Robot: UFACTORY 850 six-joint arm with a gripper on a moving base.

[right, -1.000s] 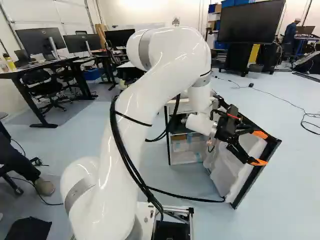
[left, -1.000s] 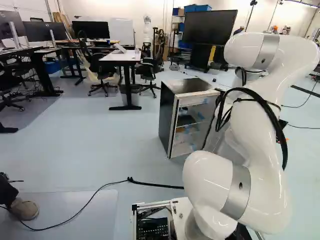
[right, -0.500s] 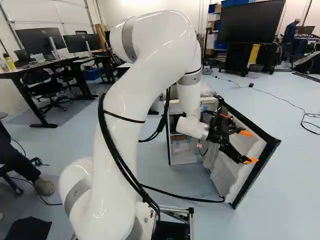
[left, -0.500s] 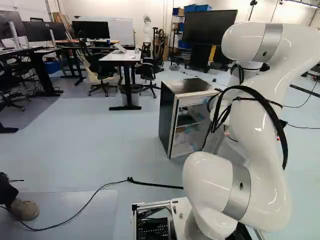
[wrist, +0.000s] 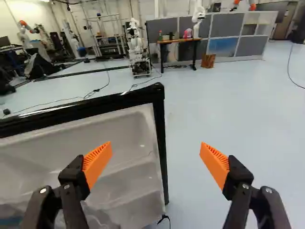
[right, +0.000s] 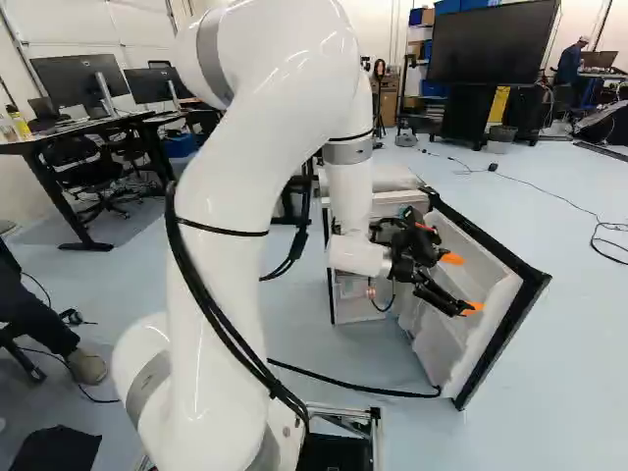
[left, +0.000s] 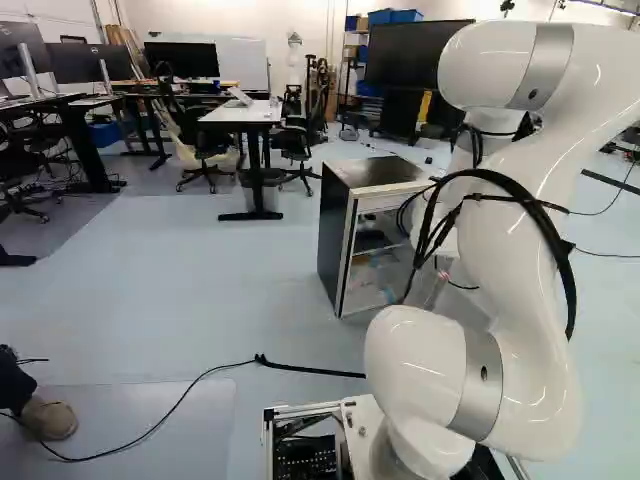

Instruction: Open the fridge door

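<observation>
My claw (right: 462, 284) is spread wide, its two orange pads well apart, and nothing is held between them. The fridge (left: 336, 235) stands on the floor ahead of my base, near the middle of the left base view, with my arm (left: 520, 250) rising to its right. The front of the cabinet is uncovered, and shelves (left: 375, 250) with items on them are visible inside.

The fridge door (right: 491, 287) is found swung well out from the cabinet, to the right of it in the right base view. Its pale, moulded inner side faces my claw, and a black frame runs along its edges. In that view my claw is level, on the inner side of the door, with its fingertips pointing towards the right.

In the wrist view, the upright free edge of the door (wrist: 160, 138) is ahead of the claw, in line with the gap between the fingers. One finger shows against the inner liner; the other shows against bare floor (wrist: 195, 124). I see no grip on the door; whether any part of the claw touches it, I cannot tell.

A black cable (right: 353, 388) lies on the floor and runs to the door's lower corner.
</observation>
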